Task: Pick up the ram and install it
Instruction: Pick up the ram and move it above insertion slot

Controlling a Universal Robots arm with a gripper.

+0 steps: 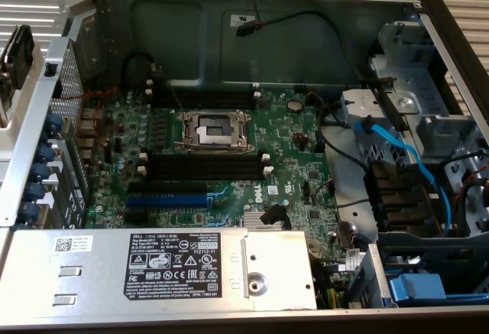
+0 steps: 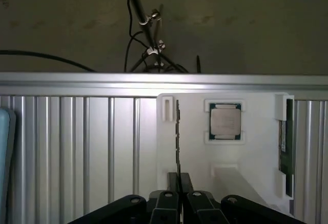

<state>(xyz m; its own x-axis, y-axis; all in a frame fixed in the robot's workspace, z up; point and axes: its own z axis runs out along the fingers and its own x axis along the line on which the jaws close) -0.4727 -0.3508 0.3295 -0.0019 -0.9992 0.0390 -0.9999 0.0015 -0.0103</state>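
The ram is a thin dark stick seen edge-on, standing along a white holder tray on a ribbed metal surface. My gripper is at the ram's near end, its two black fingers pressed against either side of the stick and shut on it. I cannot tell whether the ram is lifted clear of the tray. In the exterior view the open computer case shows the green motherboard with long black slots below the processor socket. No stick sits in those slots.
The tray also holds a square processor chip and a second dark-green stick at its edge. In the case are a blue slot, a grey power-supply box, blue cables and drive bays on the exterior view's right.
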